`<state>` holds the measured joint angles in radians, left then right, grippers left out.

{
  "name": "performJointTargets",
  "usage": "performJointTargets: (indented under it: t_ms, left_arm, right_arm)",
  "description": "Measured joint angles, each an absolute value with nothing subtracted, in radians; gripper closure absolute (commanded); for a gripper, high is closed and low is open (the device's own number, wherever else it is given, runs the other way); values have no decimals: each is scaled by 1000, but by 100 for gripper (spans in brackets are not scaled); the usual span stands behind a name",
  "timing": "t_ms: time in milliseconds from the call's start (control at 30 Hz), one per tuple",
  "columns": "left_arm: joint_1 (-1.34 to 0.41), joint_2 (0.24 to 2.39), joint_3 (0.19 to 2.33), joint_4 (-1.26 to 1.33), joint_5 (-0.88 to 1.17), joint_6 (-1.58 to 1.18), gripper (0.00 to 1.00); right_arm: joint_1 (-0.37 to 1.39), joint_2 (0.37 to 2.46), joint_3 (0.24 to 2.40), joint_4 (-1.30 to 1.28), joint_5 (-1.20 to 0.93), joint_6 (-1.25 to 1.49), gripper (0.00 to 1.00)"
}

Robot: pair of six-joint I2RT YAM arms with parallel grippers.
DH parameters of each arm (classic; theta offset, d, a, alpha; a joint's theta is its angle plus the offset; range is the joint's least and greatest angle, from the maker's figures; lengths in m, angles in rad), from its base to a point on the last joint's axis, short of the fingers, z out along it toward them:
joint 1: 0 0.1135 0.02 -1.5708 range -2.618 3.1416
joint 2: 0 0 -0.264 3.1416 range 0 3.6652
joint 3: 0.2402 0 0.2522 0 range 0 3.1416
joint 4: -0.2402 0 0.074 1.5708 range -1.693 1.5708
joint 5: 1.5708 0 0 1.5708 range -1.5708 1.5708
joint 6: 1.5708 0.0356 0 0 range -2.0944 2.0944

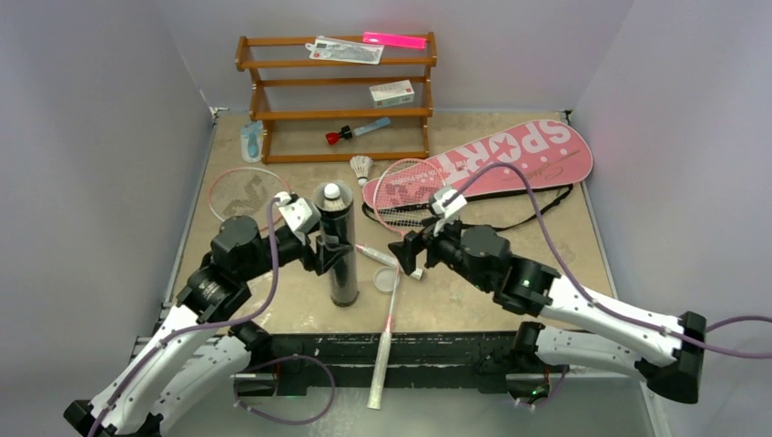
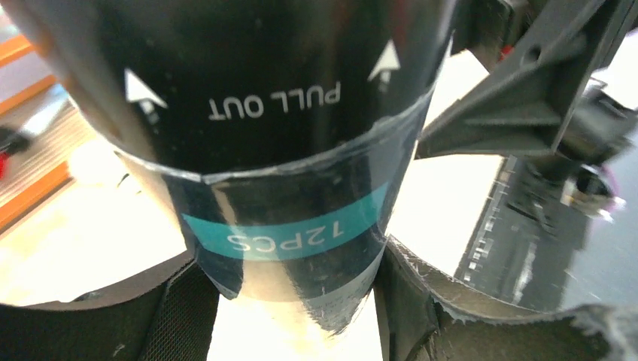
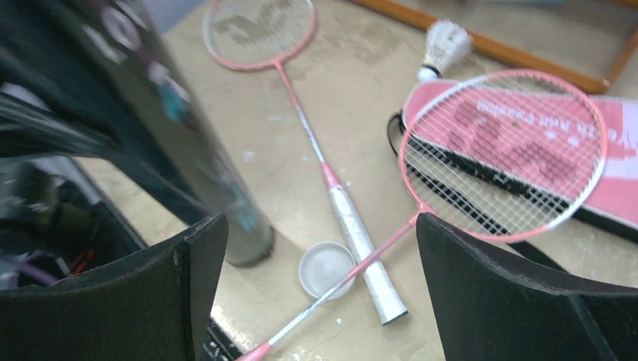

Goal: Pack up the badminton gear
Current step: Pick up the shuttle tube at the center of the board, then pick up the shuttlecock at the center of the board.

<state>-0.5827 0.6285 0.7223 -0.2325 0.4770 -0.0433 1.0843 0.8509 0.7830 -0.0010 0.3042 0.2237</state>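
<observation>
The long black tube (image 1: 339, 259) stands upright with a white shuttlecock (image 1: 332, 193) in its open top. My left gripper (image 1: 330, 248) is shut on the tube (image 2: 278, 150) at mid-height. My right gripper (image 1: 411, 257) is open and empty, hovering just right of the tube above the tube's round lid (image 3: 325, 269). Two pink rackets lie crossed: one head (image 1: 248, 191) at the left, the other (image 1: 410, 193) resting on the pink SPORT bag (image 1: 510, 155). A loose shuttlecock (image 1: 362, 168) lies behind them.
A wooden shelf (image 1: 337, 114) at the back holds a red-capped blue tool (image 1: 357, 131), a small white box (image 1: 392, 92) and flat packets. A blue-white item (image 1: 250, 141) lies left of it. One racket handle (image 1: 380, 373) overhangs the near edge. Walls enclose three sides.
</observation>
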Motion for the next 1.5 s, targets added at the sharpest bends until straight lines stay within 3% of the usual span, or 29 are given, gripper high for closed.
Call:
performJointTargets:
  t_ms: [300, 467, 867, 1033, 1233, 1500]
  left_arm:
    - [-583, 463, 759, -395, 49, -72, 74]
    - [-583, 396, 735, -382, -57, -88, 74]
    - [-583, 417, 722, -384, -146, -85, 75]
    - [-583, 403, 722, -384, -157, -85, 75]
    - [-583, 381, 722, -387, -160, -85, 75]
    - [-583, 365, 730, -410, -167, -56, 75]
  right_arm:
    - [883, 1172, 817, 22, 295, 381, 15]
    - [862, 1457, 1037, 38, 268, 399, 20]
    - [812, 1971, 1539, 38, 281, 412, 26]
    - [788, 2144, 1684, 3, 299, 407, 35]
    - [774, 2262, 1806, -54, 326, 390, 44]
    - [771, 2353, 1934, -113, 378, 376, 46]
